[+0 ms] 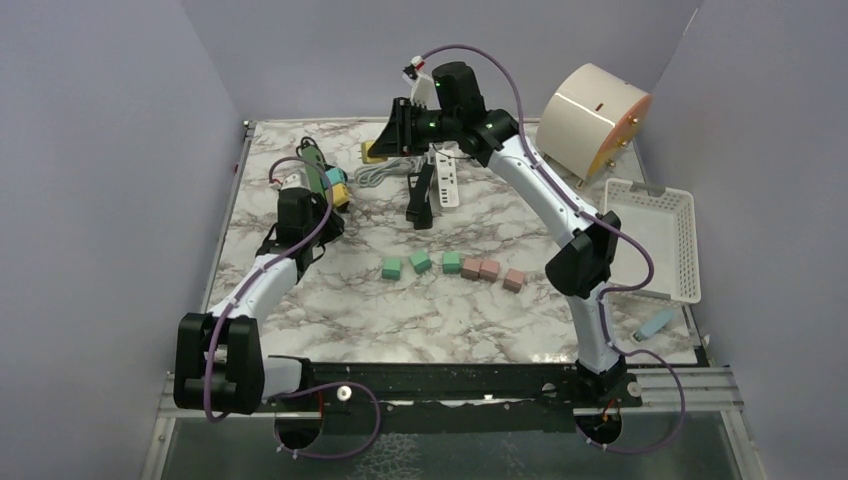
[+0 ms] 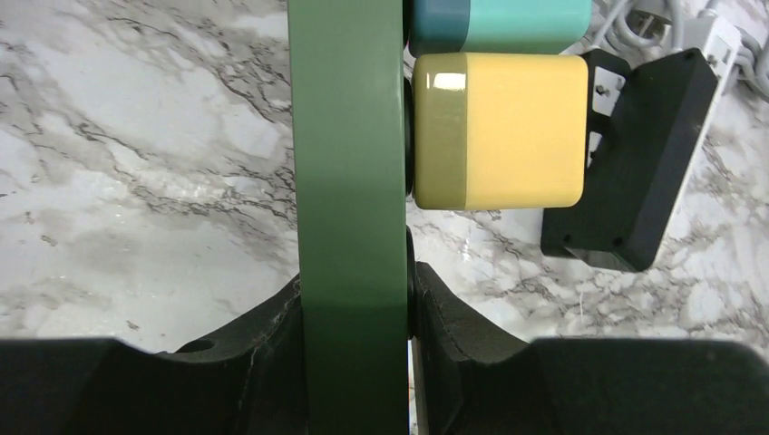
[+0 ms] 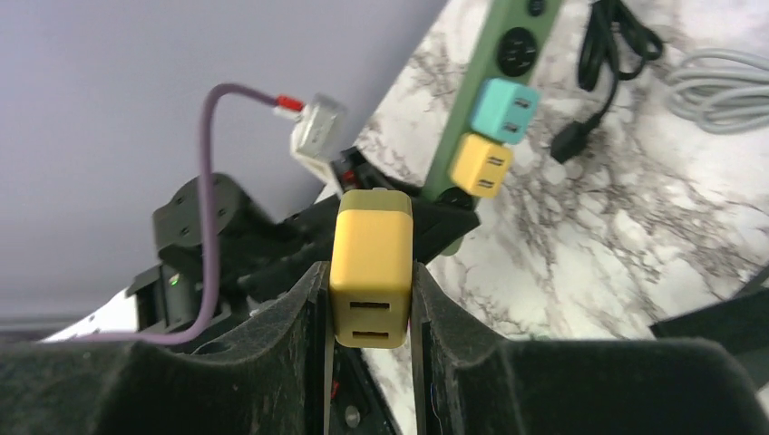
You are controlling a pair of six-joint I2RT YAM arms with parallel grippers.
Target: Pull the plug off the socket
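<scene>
The socket is a long green power strip (image 1: 313, 167) held up over the back left of the table. My left gripper (image 1: 318, 197) is shut on its near end; in the left wrist view the strip (image 2: 349, 136) fills the gap between the jaws of the left gripper (image 2: 355, 304). A teal plug (image 2: 499, 23) and a yellow plug (image 2: 499, 131) sit in the strip. My right gripper (image 3: 370, 281) is shut on another yellow plug (image 3: 372, 245), held in the air clear of the strip (image 3: 494, 86). In the top view this plug (image 1: 372, 151) hangs at the tip of the right gripper (image 1: 386, 146).
A white power strip (image 1: 447, 180) with a black adapter (image 1: 421, 200) and a grey cable (image 1: 385, 170) lies at back centre. Green cubes (image 1: 420, 262) and pink cubes (image 1: 489, 270) form a row mid-table. A white basket (image 1: 660, 235) and a round beige box (image 1: 592, 115) stand on the right.
</scene>
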